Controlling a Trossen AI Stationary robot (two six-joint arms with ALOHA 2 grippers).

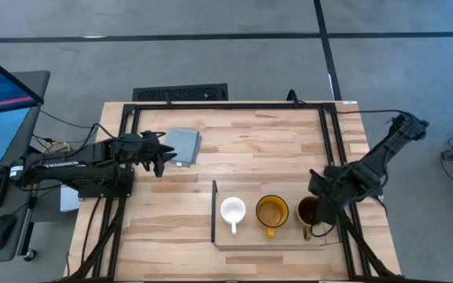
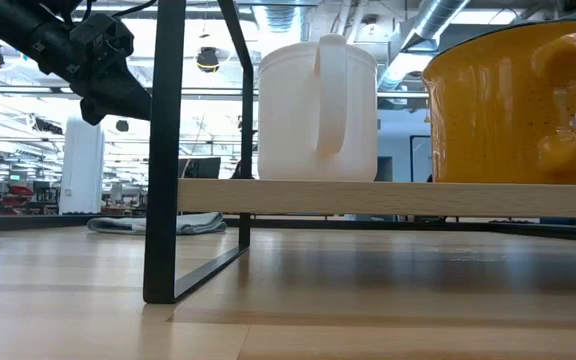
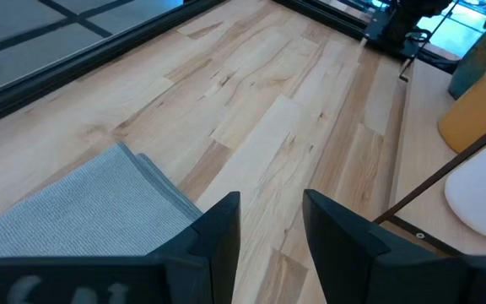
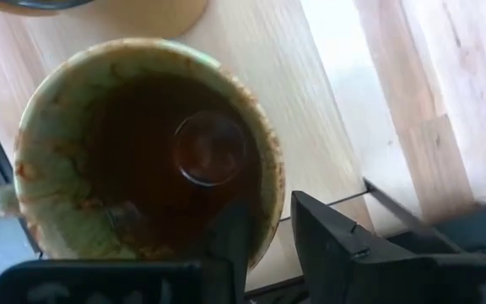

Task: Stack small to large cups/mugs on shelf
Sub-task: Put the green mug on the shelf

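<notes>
Three mugs stand in a row on the light-wood shelf (image 1: 266, 238), which has a dark upright panel (image 1: 214, 212) at its left end. They are the white mug (image 1: 233, 211), the yellow mug (image 1: 272, 212) and the green-and-brown mug (image 1: 307, 211). My right gripper (image 1: 318, 214) is at the green-and-brown mug's rim, shut on it. My left gripper (image 1: 162, 163) hovers open over the table beside a grey cloth (image 1: 182, 146), holding nothing. The low view shows the white mug (image 2: 318, 110) and yellow mug (image 2: 518, 100) on the board (image 2: 388, 197); the green-and-brown mug is outside it. My right gripper (image 4: 267, 207) holds the green-and-brown mug by its rim wall (image 4: 270, 190). One finger (image 4: 230, 241) is inside the mug and the other (image 4: 336, 241) outside. The fingers come from above, slanting in from the table's right. The mug stands upright on the shelf board.
The grey folded cloth (image 3: 74, 211) lies on the table's far left part, under my left gripper (image 3: 270, 198). A black frame (image 1: 226, 106) runs round the table's far side and edges. Bare wood lies between the cloth and the shelf.
</notes>
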